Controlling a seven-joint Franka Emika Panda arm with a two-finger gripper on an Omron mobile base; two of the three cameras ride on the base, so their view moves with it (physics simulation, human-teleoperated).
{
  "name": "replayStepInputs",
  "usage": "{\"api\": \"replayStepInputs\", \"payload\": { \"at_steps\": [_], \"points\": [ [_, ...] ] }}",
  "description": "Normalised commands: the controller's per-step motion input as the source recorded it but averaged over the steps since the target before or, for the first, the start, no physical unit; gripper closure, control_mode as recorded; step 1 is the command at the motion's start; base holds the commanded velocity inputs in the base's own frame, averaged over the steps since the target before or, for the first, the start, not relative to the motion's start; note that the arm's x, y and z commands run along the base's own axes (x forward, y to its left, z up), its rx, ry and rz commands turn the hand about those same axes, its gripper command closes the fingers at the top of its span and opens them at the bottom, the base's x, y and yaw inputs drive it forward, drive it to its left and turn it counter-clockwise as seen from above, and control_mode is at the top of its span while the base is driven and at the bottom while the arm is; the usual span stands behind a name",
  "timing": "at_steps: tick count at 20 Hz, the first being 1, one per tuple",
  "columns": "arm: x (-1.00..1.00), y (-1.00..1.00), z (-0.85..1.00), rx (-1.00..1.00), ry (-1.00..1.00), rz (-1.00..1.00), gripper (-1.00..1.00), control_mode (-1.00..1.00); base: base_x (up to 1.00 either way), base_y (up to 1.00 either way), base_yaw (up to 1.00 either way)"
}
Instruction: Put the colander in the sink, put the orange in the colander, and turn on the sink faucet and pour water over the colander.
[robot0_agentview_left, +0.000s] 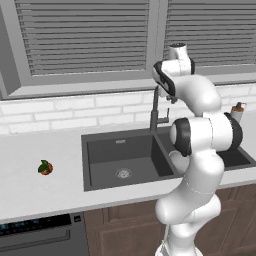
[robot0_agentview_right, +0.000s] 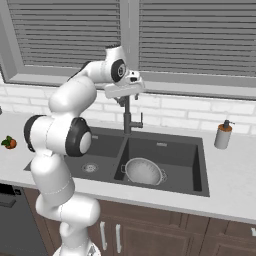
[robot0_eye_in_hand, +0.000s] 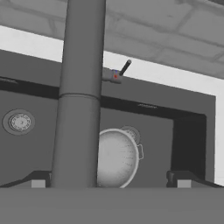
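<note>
The colander (robot0_agentview_right: 144, 171) already sits in the right basin of the sink (robot0_agentview_right: 192, 170), so I judge the first step done. The orange (robot0_agentview_left: 45, 168) is not yet in it: it lies on the white bench (robot0_agentview_left: 30, 192), well left of the sink. Yet the pincer (robot0_agentview_right: 121, 101) hovers high, just above the bent top of the sink faucet (robot0_agentview_right: 127, 117), its fingers apart and clamped on nothing. No water runs from the spout.

The next move, I think, must choose: either travel far left to fetch the fruit, or come down to the small side lever (robot0_eye_in_hand: 124, 68). The lever is thin and short, so it asks a precise push.

The sink is dark and matte with sharp corners. The colander is a pale metal bowl, round, with small side handles. The orange is small, round, with green leaves on top.
</note>
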Motion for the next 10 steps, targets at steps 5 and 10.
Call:
{"api": "replayStepInputs", "payload": {
  "at_steps": [5,10],
  "points": [
    [0.14,-0.44,-0.05,0.0,0.0,0.08,-1.0,-1.0,0.0,0.0,0.0],
    [0.07,-0.52,-0.04,0.0,-0.01,0.12,-1.0,-1.0,0.0,0.0,0.0]
  ]
}}
